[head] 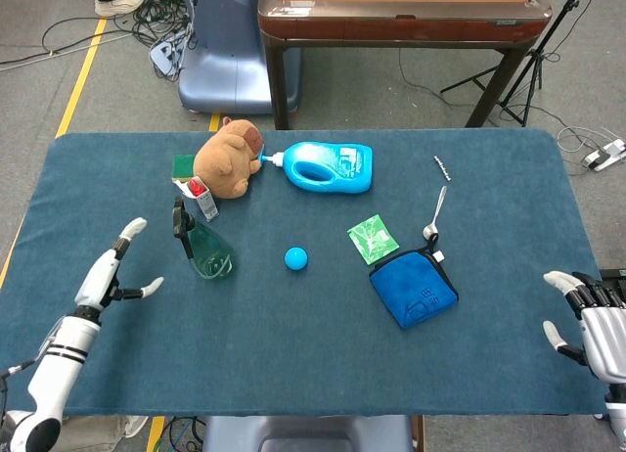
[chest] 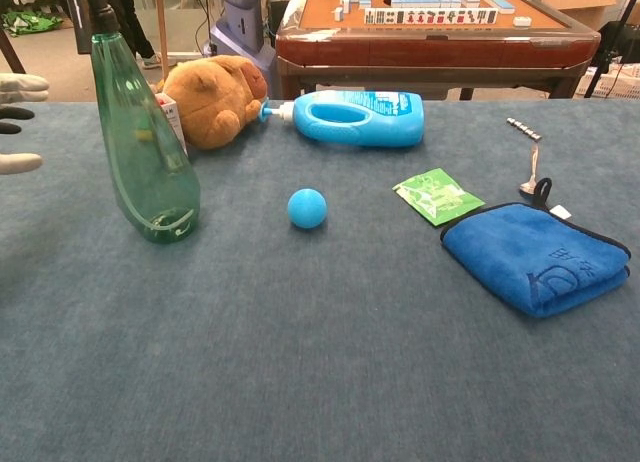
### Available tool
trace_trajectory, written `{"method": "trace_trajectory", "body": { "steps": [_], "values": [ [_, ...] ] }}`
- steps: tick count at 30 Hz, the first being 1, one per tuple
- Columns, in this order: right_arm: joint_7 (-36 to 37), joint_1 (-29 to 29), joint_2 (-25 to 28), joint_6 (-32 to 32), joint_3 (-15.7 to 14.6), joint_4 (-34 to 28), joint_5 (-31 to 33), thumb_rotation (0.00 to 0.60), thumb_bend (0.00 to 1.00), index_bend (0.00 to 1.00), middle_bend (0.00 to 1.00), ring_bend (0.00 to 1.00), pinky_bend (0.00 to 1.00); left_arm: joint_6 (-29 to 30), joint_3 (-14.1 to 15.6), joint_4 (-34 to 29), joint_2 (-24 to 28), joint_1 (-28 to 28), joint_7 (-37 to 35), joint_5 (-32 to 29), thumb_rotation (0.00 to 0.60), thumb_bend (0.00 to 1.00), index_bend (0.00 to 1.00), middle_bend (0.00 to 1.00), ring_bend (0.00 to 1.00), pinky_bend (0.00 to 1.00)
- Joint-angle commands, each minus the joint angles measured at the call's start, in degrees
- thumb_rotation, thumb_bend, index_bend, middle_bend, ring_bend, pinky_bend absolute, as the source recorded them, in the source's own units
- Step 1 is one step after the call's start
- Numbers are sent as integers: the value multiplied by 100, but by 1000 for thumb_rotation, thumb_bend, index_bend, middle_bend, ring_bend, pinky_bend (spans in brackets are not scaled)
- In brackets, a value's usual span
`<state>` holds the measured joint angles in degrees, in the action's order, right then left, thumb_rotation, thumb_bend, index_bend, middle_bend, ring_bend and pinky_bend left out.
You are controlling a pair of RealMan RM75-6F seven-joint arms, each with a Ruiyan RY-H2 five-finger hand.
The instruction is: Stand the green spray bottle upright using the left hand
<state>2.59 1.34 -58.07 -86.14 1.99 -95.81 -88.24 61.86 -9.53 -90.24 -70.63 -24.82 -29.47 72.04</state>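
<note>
On the napped blue cloth, the translucent teardrop green spray bottle (head: 201,247) stands beside the empty, spread left hand (head: 112,271).

Left hand (chest: 18,122) cropped (chest view edge).

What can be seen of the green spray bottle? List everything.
The green spray bottle is clear green plastic, wide at the base and tapering to a narrow neck with a dark spray head. It looks empty. It stands upright on the blue tablecloth, unsupported, just in front of the brown plush toy and left of the small blue ball. The left hand is open beside it, clear of it.
</note>
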Motion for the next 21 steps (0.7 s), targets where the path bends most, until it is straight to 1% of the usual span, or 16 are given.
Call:
{"method": "trace_trajectory", "body": {
  "steps": [1, 5, 9, 14, 21],
  "values": [
    [91, 51, 14, 107, -29, 9, -19, 600, 320, 227, 242, 128, 194, 418, 190, -124, 157, 306, 640, -28, 600, 269, 22, 0, 0, 0],
    [228, 119, 19, 184, -27, 24, -65, 600, 321, 231, 242, 128, 193, 1161, 382, -71, 84, 649, 1696, 127, 600, 269, 56, 0, 0, 0],
    [271, 167, 19, 223, -30, 28, -110, 600, 323, 238, 242, 128, 193, 1691, 524, -148, 65, 923, 2331, 325, 600, 269, 61, 0, 0, 0],
    [266, 217, 7, 277, -25, 25, -112, 600, 324, 238, 242, 128, 193, 2014, 664, -234, 146, 1138, 2870, 539, 600, 269, 62, 0, 0, 0],
    [314, 259, -52, 272, -19, 38, -152, 600, 324, 244, 245, 128, 193, 2414, 821, -553, 214, 1390, 3633, 844, 600, 269, 62, 0, 0, 0]
  ]
}}
